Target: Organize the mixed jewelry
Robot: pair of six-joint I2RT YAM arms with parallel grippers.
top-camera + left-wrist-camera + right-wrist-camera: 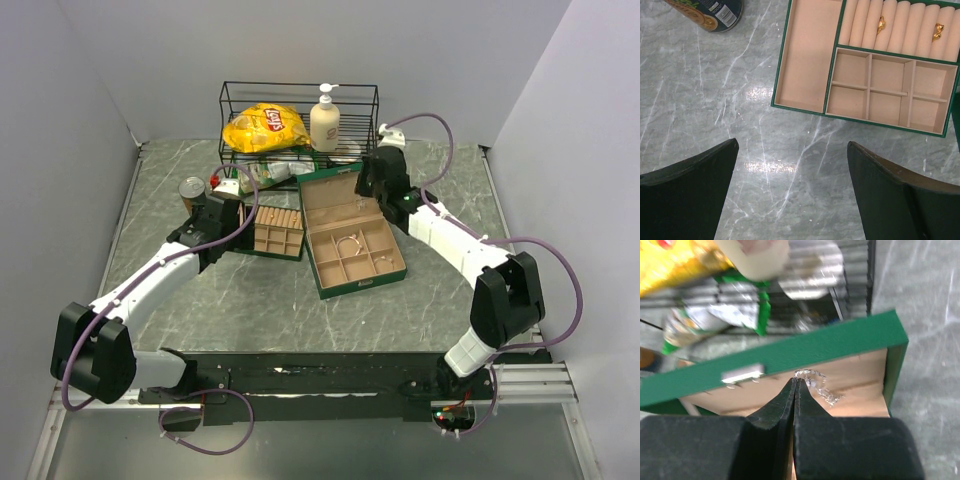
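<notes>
The green jewelry box (322, 282) lies open mid-table, with thin silver hoops (348, 243) in its tan compartments. My right gripper (368, 180) hovers over the box's back end. In the right wrist view its jaws are shut (796, 380), and a fine silvery chain (816, 385) is pinched at the tips and dangles over the tan lining (860, 372). My left gripper (792, 142) is open above bare marble, just short of the tan divider tray (802, 55). Two small gold pieces (881, 23) sit in the tray's ring rolls.
A tin can (192, 189) stands left of the tray. At the back a black wire rack (298, 120) holds a yellow chip bag (264, 127) and a pump bottle (325, 120). A green-white packet (268, 172) lies on the rack's lower shelf.
</notes>
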